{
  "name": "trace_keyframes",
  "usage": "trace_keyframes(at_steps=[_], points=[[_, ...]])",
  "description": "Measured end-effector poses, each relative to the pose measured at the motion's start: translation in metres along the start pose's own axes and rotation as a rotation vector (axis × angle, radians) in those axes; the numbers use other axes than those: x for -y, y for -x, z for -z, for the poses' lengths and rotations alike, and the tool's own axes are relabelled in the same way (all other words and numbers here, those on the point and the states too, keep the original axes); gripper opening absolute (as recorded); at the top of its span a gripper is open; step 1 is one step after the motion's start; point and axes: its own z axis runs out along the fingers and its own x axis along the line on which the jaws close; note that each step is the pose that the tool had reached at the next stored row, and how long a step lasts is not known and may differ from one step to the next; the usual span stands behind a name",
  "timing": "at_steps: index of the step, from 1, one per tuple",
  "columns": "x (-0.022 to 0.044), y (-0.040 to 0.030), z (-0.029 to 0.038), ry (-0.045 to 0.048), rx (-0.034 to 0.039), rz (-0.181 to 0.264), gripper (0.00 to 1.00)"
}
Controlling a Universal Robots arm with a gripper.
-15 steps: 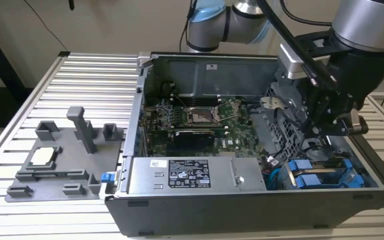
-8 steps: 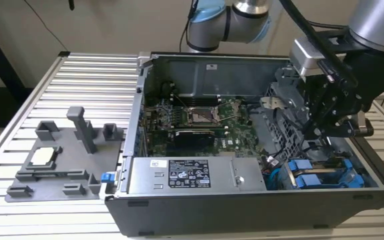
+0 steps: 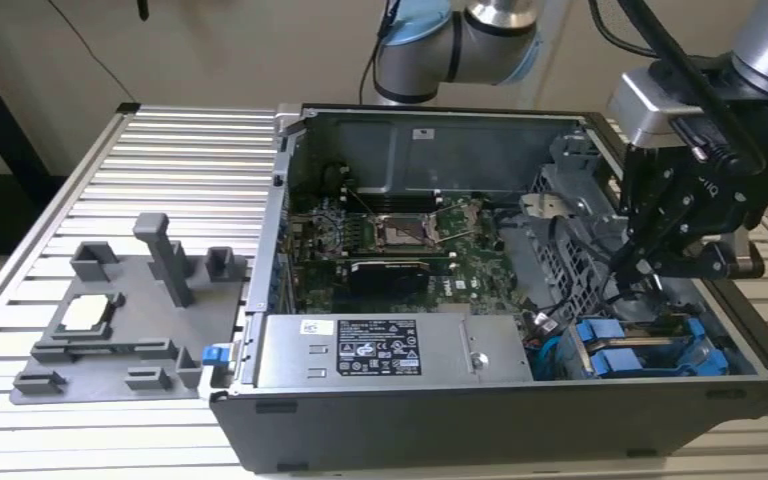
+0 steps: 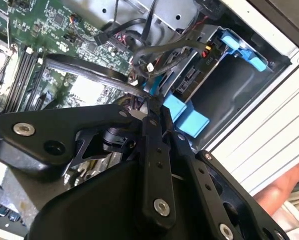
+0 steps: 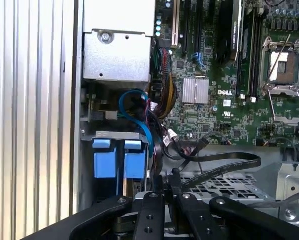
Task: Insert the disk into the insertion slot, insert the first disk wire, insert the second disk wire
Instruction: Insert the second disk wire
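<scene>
The open computer case (image 3: 357, 425) lies on a slatted table. At its corner on the exterior view's right, the disk (image 3: 620, 360) sits in the insertion slot (image 3: 724, 355) of the grey drive cage, and its blue carrier front (image 5: 134, 160) (image 4: 185, 115) faces the case interior. A second blue front (image 5: 103, 159) stands right beside it. My gripper (image 3: 634, 268) (image 4: 145, 106) (image 5: 167, 176) hangs just above and beside those fronts, among a bundle of black wires. Its fingers are drawn together on a black disk wire (image 5: 209, 162); the wire's plug end is hidden.
The motherboard (image 3: 384, 235) fills the case floor, and the silver power supply (image 3: 377, 350) lies along the near wall. Loose black and blue cables (image 5: 139, 120) crowd the space by the cage. A grey fixture (image 3: 131, 310) lies on the table. A person's hand (image 4: 289, 185) shows outside the case.
</scene>
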Motion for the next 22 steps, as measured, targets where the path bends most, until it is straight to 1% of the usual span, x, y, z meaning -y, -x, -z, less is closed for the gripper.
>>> trace_keyframes(at_steps=[2, 8, 10, 13, 17, 19, 22], points=[[0.0013, -0.0006, -0.0002, 0.0015, 0.0011, -0.001, 0.16], [0.0021, -0.0061, -0.0008, 0.0006, 0.0184, -0.005, 0.16], [0.0023, -0.0096, -0.0006, 0.0004, 0.0219, -0.006, 0.16], [0.0021, -0.0154, -0.0001, 0.0005, 0.0227, -0.007, 0.16], [0.0023, -0.0211, 0.0001, 0.0004, 0.0233, -0.012, 0.16], [0.0031, -0.0232, 0.0000, 0.0004, 0.0239, -0.013, 0.16], [0.0046, -0.0238, -0.0003, 0.0004, 0.0256, -0.013, 0.16]])
